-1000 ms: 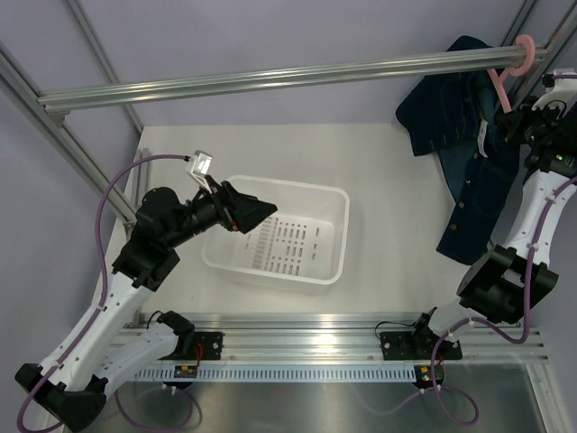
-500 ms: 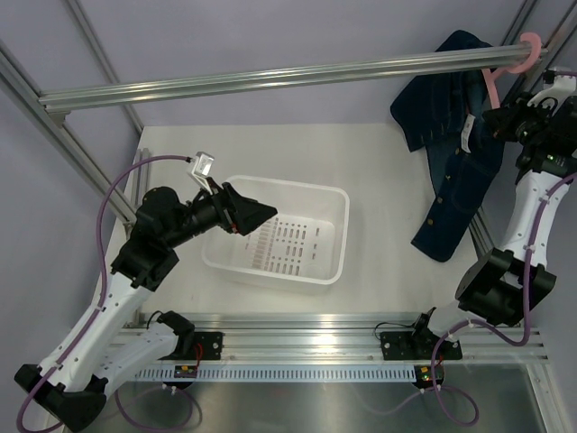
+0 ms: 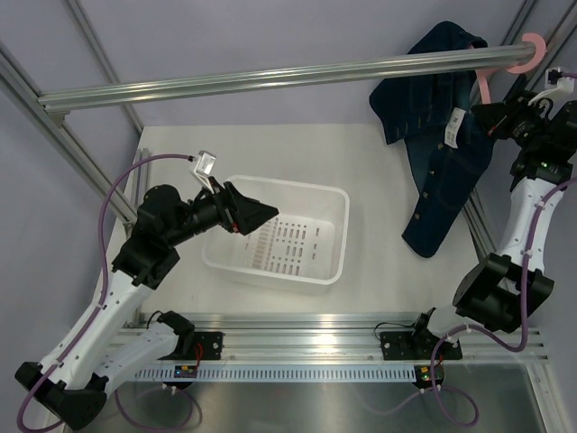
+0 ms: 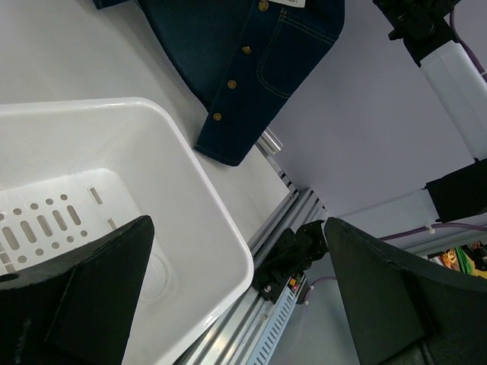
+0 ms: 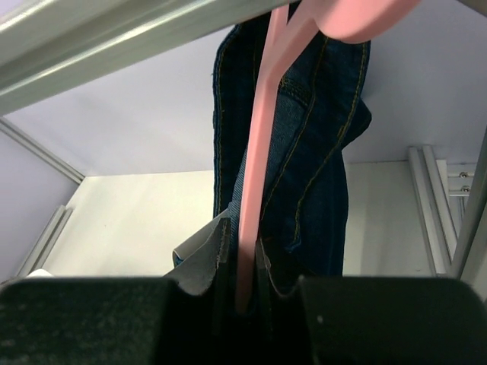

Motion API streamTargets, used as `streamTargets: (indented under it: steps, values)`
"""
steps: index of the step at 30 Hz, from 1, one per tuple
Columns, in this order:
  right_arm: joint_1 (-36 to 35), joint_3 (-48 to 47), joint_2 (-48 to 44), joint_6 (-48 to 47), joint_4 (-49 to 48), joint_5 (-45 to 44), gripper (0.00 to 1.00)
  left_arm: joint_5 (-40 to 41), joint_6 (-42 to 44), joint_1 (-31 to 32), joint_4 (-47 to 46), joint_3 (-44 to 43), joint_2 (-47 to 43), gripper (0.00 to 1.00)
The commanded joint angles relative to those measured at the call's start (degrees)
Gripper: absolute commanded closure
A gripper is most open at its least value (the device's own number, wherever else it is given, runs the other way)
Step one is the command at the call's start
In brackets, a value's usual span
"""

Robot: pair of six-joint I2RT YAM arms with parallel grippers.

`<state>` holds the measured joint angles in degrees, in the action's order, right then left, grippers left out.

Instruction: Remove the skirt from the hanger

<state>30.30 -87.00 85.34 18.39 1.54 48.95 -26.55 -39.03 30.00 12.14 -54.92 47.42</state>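
Observation:
The dark navy skirt (image 3: 439, 135) hangs from the pink hanger (image 3: 499, 68), whose hook sits over the metal rail (image 3: 270, 79) at the top right. The skirt swings out to the left, with its white tag (image 3: 455, 125) showing. My right gripper (image 3: 498, 117) is shut on the hanger's pink stem (image 5: 255, 182), with denim (image 5: 319, 152) just behind it. My left gripper (image 3: 266, 215) is open and empty above the white bin (image 3: 335, 236). In the left wrist view the skirt's buttoned hem (image 4: 251, 84) hangs beyond the bin's rim (image 4: 205, 182).
The rail crosses the whole workspace high up. Slanted frame posts (image 3: 54, 135) stand at the left. An aluminium base rail (image 3: 343, 343) runs along the near edge. The right arm's base (image 3: 491, 293) stands below the skirt.
The skirt and hanger have swung to the left and the skirt has lifted; my right gripper has moved up and left with the hanger. The left arm has not moved.

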Motion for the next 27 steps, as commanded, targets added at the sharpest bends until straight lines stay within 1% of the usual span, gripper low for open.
streamTargets:
  steps: [1, 2, 4, 5, 6, 10, 11, 12, 14, 16, 17, 18, 20, 21, 23, 25, 26, 27]
  values:
    - [-1.7, -2.1, -8.4, 0.5, -20.3, 4.8, 1.00, -2.0, 0.4, 0.1, -2.2, -2.7, 0.3, 0.01]
    - [-1.7, -1.6, -8.9, 0.2, -19.0, 4.1, 1.00, -2.1, 0.4, 0.1, -2.2, -2.7, 0.6, 0.01]
    - [-2.4, -0.6, -10.8, -4.0, -14.8, 1.8, 1.00, -2.5, 0.7, 0.2, -2.2, -2.9, 0.9, 0.01]
    - [-3.2, -0.4, -11.8, -6.7, -9.0, -2.2, 1.00, -2.5, 0.8, 0.2, -2.0, -3.1, 1.2, 0.01]
    - [-4.9, 0.4, -12.6, -10.4, -7.7, -3.1, 1.00, -2.5, 1.2, 0.1, -1.5, -3.6, 1.7, 0.01]
    - [-5.9, 5.2, -17.1, -13.1, -6.8, -5.9, 1.00, -3.9, 1.8, 0.2, -0.9, -4.7, 3.6, 0.01]
    - [-5.9, 5.8, -17.7, -13.7, -6.3, -7.5, 1.00, -4.2, 1.7, 0.2, -0.9, -4.8, 3.8, 0.01]
    - [-5.9, 5.8, -18.2, -15.9, -5.0, -8.2, 1.00, -4.5, 1.8, 0.1, -0.8, -4.8, 4.1, 0.01]
    - [-5.9, 5.8, -18.8, -17.2, -3.1, -8.7, 1.00, -4.4, 2.0, 0.2, -0.4, -5.0, 4.3, 0.01]
    - [-5.9, 7.5, -20.2, -16.4, -4.3, -8.5, 1.00, -4.7, 2.3, 0.2, -0.4, -5.1, 4.3, 0.01]
    - [-5.9, 8.3, -20.6, -15.3, -7.7, -8.5, 1.00, -5.0, 2.5, 0.2, -0.4, -5.5, 4.6, 0.01]
    - [-5.9, 9.1, -20.9, -11.7, -10.0, -8.2, 1.00, -5.3, 2.6, 0.1, -0.2, -5.8, 4.9, 0.01]
    - [-6.0, 9.7, -20.3, -7.4, -14.3, -8.2, 1.00, -6.0, 2.6, 0.2, 0.0, -6.4, 5.7, 0.01]
    - [-6.0, 10.2, -20.2, -2.4, -16.8, -8.7, 1.00, -6.2, 2.4, 0.2, -0.1, -6.5, 5.8, 0.01]
    - [-6.6, 13.0, -21.2, 1.0, -22.3, -11.3, 1.00, -6.9, 2.3, 0.1, 0.0, -7.0, 6.3, 0.01]
    - [-6.9, 12.6, -20.8, 2.2, -22.4, -11.6, 1.00, -6.9, 2.8, 0.2, 0.6, -7.5, 6.5, 0.01]
    - [-7.2, 11.6, -20.6, 1.3, -19.4, -11.2, 1.00, -6.9, 3.1, 0.1, 1.1, -7.8, 6.7, 0.01]
    - [-7.9, 10.4, -20.2, -1.7, -17.1, -10.8, 1.00, -6.9, 3.5, 0.1, 2.1, -8.8, 7.3, 0.01]
